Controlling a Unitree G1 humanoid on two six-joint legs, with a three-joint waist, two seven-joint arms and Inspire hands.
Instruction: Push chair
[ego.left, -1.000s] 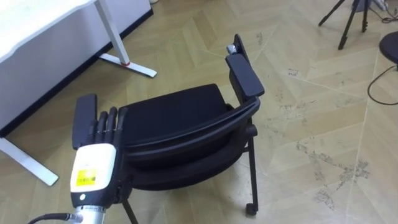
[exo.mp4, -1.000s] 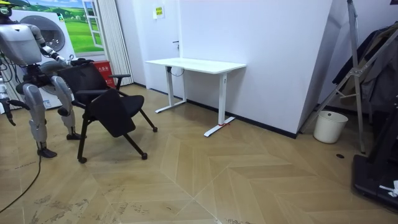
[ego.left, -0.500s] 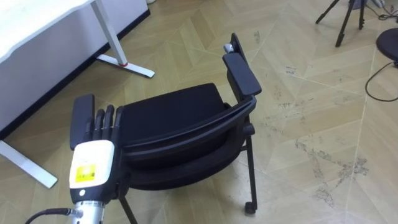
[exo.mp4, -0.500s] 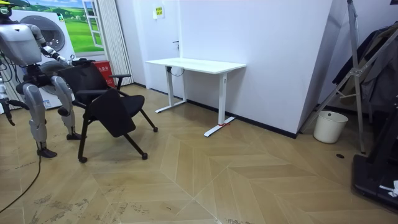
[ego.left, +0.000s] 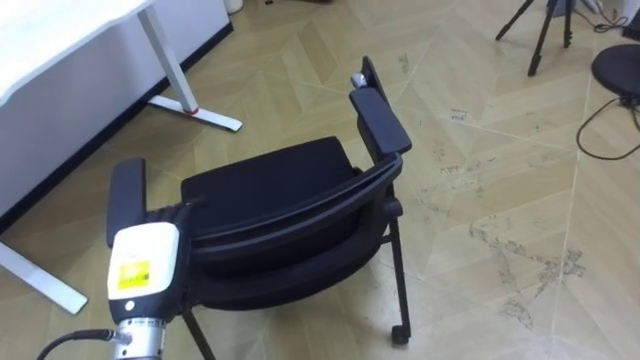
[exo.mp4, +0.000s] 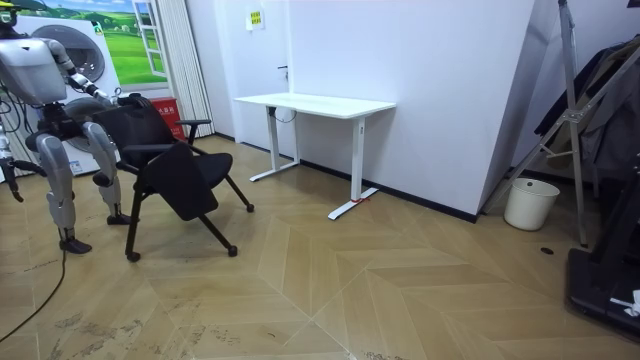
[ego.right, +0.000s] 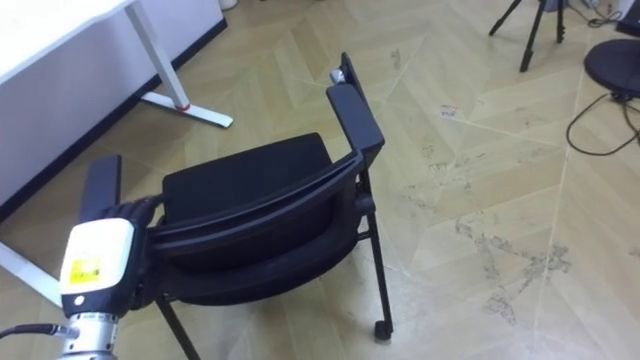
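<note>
A black chair (ego.left: 270, 185) with armrests and castors stands on the wooden floor right in front of me, its backrest (ego.left: 300, 215) toward me and its seat facing away. My left hand (ego.left: 143, 268) rests at the backrest's left end, beside the left armrest (ego.left: 125, 200), with its fingers curled over the top edge. In the room view I stand behind the chair (exo.mp4: 170, 165) at the room view's left, one arm stretched out to its back. My right arm (exo.mp4: 8, 165) seems to hang beside my body there, too small to read.
A white desk (ego.left: 60, 40) on a T-shaped foot stands ahead to the left, against the wall. Tripod legs (ego.left: 545, 30) and a dark cable (ego.left: 605, 110) lie ahead to the right. A white bin (exo.mp4: 530, 203) stands far off. Open floor stretches beyond the chair.
My left hand's fingers, straight above the backrest a second ago, have curled down over its top edge. The whole picture has shifted a little; the chair has hardly moved in the room view.
</note>
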